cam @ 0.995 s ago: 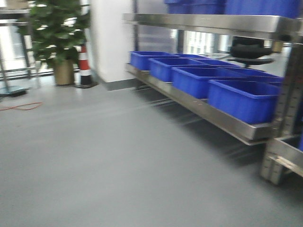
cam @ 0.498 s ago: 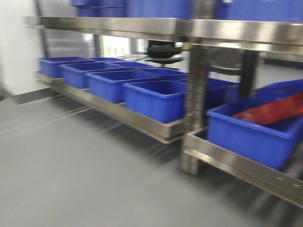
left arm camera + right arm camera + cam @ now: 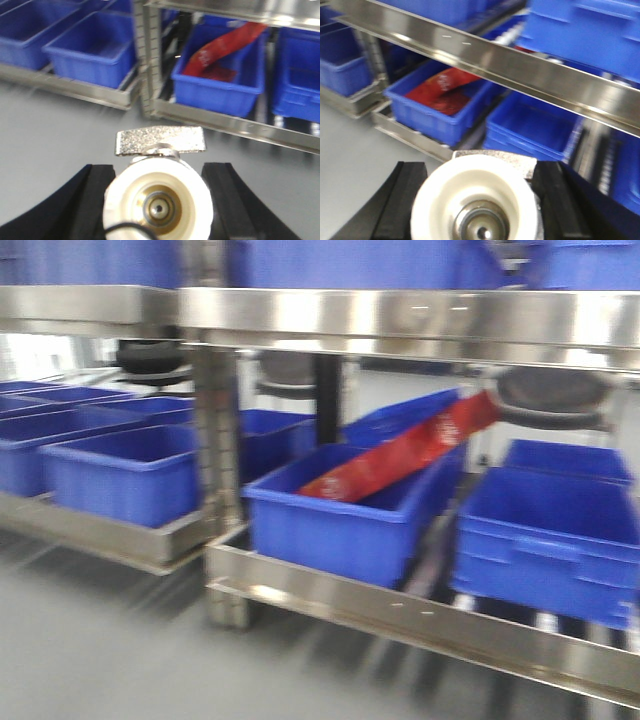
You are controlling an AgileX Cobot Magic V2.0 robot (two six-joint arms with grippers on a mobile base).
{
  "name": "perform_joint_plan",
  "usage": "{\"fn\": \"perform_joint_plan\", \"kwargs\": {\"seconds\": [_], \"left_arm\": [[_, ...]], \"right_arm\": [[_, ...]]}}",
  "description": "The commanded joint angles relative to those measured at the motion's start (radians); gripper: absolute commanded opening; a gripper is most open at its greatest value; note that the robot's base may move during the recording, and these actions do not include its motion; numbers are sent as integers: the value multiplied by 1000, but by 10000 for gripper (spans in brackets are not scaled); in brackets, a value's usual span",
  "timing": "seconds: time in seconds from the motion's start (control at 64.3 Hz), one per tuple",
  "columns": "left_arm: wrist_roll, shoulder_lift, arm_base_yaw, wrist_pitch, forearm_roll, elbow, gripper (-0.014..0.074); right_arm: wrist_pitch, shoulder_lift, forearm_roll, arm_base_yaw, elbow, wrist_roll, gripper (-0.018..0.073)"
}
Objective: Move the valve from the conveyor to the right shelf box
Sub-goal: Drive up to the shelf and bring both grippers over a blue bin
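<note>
In the left wrist view a valve [image 3: 158, 195] with a white round body, a brass bore and a speckled silver handle [image 3: 159, 141] sits between my black fingers [image 3: 94, 200]; my left gripper [image 3: 159, 202] is shut on it. A second white valve [image 3: 476, 197] fills the right wrist view, and my right gripper [image 3: 479, 205] is shut on it, one black finger [image 3: 404, 200] on each side. Both are held above the grey floor in front of the steel shelf [image 3: 400, 615] with its blue boxes [image 3: 345, 520]. The conveyor is in view under the right-hand boxes.
A red bag [image 3: 410, 455] lies slanted in the middle blue box. Another blue box [image 3: 545, 530] stands to its right and more [image 3: 120, 475] to the left. A steel upright [image 3: 220, 440] divides the shelf bays. An upper shelf [image 3: 400, 320] carries further blue boxes.
The front view has swung right along the shelf. The plant and cone have left the view, and the box with the red bag has come from the right edge to the centre.
</note>
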Motion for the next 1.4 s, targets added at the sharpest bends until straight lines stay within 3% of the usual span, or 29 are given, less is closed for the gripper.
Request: {"fn": "perform_joint_plan", "kwargs": {"seconds": [0.0, 1.384], "left_arm": [[-6, -11, -1, -49, -11, -6, -111], [-6, -11, -1, -51, -7, -6, -111]], "right_arm": [[-77, -12, -8, -2, -16, -9, -152], [-79, -12, -8, -2, -16, -9, -152]]}}
